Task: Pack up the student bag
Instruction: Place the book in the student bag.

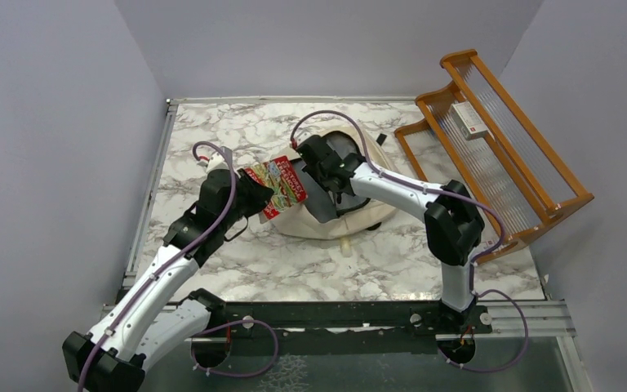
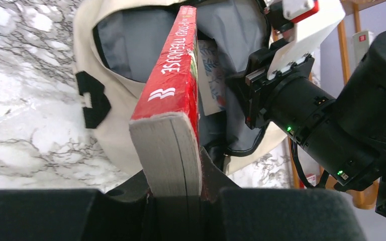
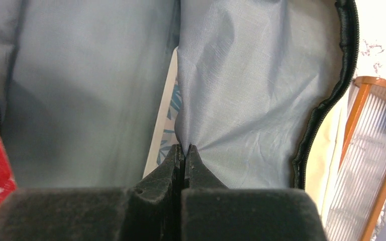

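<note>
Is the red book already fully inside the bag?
No, the red book is clamped in the left end effector, its far end only at the student bag's opening.

High rear view over whole table (image 1: pixel 212 269); both wrist views close, toward the student bag (image 2: pixel 86 55).
</note>
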{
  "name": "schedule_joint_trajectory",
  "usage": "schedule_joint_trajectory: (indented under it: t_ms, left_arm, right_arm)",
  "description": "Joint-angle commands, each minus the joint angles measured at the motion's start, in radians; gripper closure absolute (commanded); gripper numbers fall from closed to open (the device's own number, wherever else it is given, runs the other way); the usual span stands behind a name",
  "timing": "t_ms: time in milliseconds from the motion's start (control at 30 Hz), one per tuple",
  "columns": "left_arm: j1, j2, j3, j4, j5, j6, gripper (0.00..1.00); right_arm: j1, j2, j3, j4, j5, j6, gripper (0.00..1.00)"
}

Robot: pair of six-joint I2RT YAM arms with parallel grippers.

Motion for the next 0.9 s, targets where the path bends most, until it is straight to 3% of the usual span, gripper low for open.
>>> schedule_joint_trajectory:
  t_ms: [0, 500, 867]
  left_arm:
    - [0.0, 0.019, -0.002, 0.162, 0.06, -0.099, 1.0]
    - [0.013, 0.22, 0.001, 0.357, 0.139, -0.199, 1.0]
    - [0.054, 0.397, 0.035, 0.544, 0.294, -0.239, 1.0]
  right_arm:
    - [-0.027, -0.067, 0.077, 0.044, 0.011, 0.04, 0.99]
    - [-0.09, -0.183, 0.042, 0.105, -0.124, 0.147, 1.0]
    - [-0.109, -0.22, 0.011, 0.154, -0.233, 0.209, 0.99]
